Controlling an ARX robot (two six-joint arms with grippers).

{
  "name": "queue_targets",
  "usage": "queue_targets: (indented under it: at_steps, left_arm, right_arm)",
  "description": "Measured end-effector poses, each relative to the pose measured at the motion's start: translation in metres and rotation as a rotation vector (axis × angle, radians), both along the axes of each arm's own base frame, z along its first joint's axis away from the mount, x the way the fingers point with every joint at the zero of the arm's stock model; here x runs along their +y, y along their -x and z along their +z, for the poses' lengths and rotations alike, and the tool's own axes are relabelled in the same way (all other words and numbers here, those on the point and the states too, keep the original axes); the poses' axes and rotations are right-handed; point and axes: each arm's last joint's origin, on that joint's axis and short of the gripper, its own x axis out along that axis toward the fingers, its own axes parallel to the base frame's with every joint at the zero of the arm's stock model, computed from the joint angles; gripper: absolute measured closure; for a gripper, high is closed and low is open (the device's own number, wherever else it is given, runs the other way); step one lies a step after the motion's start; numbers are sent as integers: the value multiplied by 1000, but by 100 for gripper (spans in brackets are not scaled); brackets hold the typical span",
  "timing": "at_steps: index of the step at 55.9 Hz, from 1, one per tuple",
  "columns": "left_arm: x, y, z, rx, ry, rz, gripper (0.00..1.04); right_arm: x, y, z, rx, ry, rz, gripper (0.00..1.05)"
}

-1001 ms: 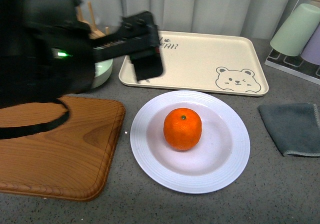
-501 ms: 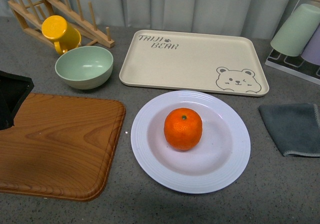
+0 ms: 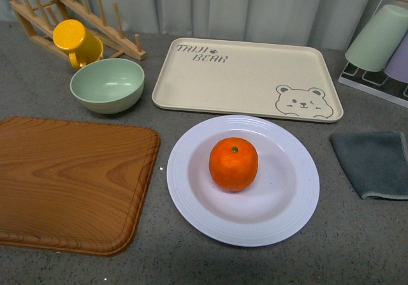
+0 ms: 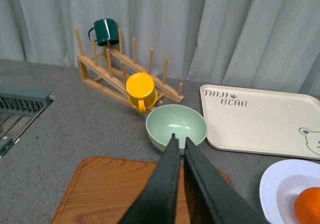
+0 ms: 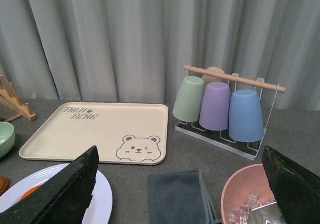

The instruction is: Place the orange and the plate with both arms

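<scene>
Orange-skinned and round, the orange sits at the middle of the white plate, stem dot up. The plate rests on the grey counter, just in front of the bear tray and beside the wooden board. Left claw: fingers drawn almost together, holding nothing. Right claw: fingers spread wide, holding nothing.

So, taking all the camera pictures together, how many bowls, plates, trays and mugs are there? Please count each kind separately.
Bowls: 2 (pale green bowl, pink bowl)
Plates: 1 (white plate)
Trays: 1 (bear tray)
Mugs: 2 (yellow mug, dark green mug)
Total: 6
</scene>
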Motion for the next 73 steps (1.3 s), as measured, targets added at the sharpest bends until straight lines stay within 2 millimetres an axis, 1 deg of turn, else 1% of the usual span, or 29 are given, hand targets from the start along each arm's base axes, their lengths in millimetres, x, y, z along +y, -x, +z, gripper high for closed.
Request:
queue_targets:
  at_steps: [1,6,13,46,73]
  left_arm:
    - [0,1,1,-2,0,0,101]
    - [6,6,3,-14,-3,-21,101]
    - [13,11,6,-21,-5,9,101]
    - [14,34,13,-44,-5,6,101]
    - [14,44,13,-45,-5,6,101]
  right_arm:
    - [0,0,0,0,0,0,9]
    - [0,0,0,0,0,0,9]
    - [0,0,0,0,0,0,9]
    - [0,0,0,0,0,0,9]
    - [0,0,0,0,0,0,9]
